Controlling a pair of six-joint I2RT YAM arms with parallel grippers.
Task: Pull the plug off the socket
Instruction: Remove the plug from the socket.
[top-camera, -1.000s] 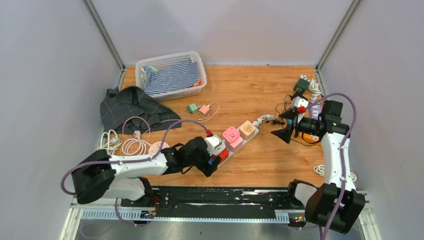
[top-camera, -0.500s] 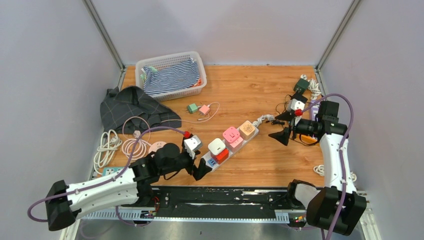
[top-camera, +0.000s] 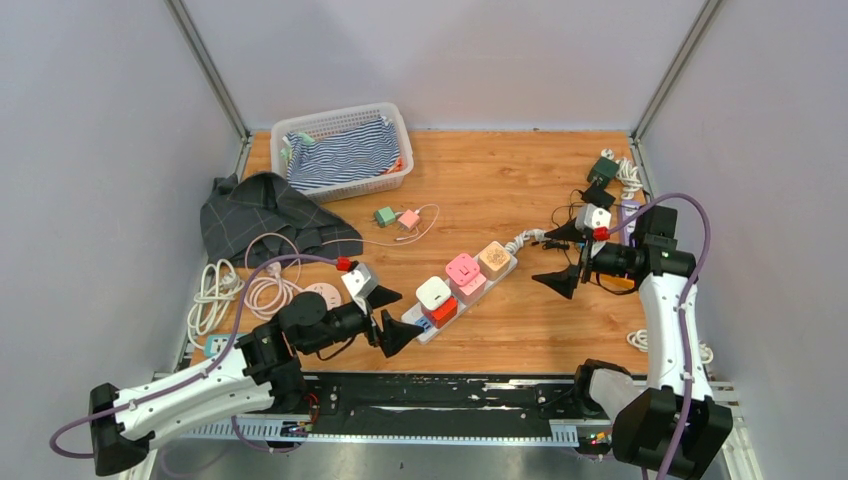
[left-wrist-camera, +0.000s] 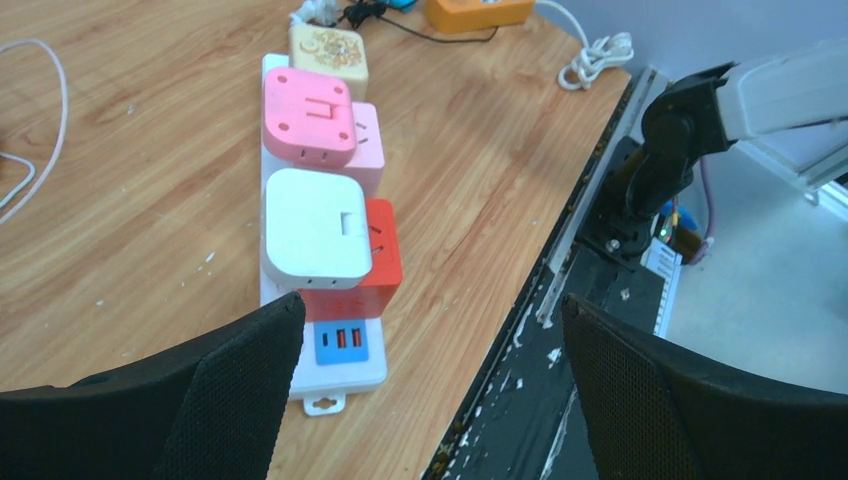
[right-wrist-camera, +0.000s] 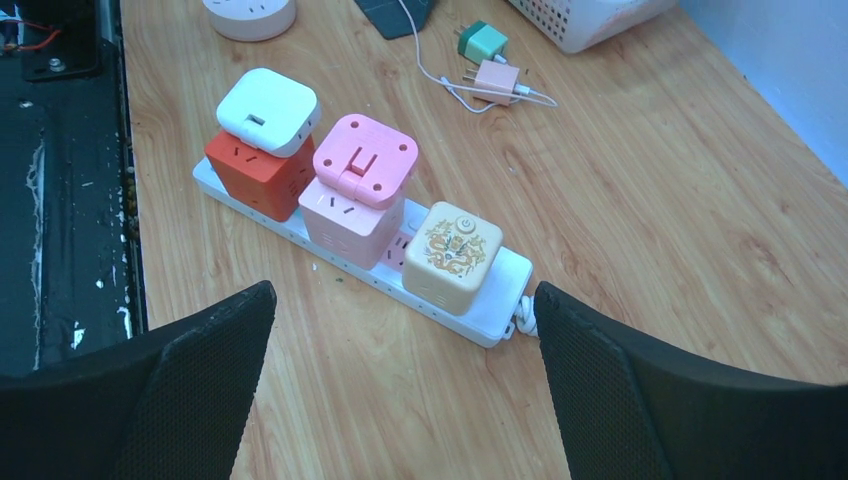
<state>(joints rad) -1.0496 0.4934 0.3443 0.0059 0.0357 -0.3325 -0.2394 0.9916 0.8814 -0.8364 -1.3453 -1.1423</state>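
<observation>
The left pincer (left-wrist-camera: 432, 310) gaped wide and empty just short of the strip's (left-wrist-camera: 345, 372) near end. Straight ahead of it, the white plug (left-wrist-camera: 315, 225) sat seated on a red cube (left-wrist-camera: 383, 262), untouched. The table (left-wrist-camera: 480, 150) edge ran close along that pincer's right, with bare wood on its left. The right pincer (right-wrist-camera: 405, 295), equally wide and empty, hung off the strip's far end, tan cube (right-wrist-camera: 452, 255) nearest, with open wood beneath and to both sides.
</observation>
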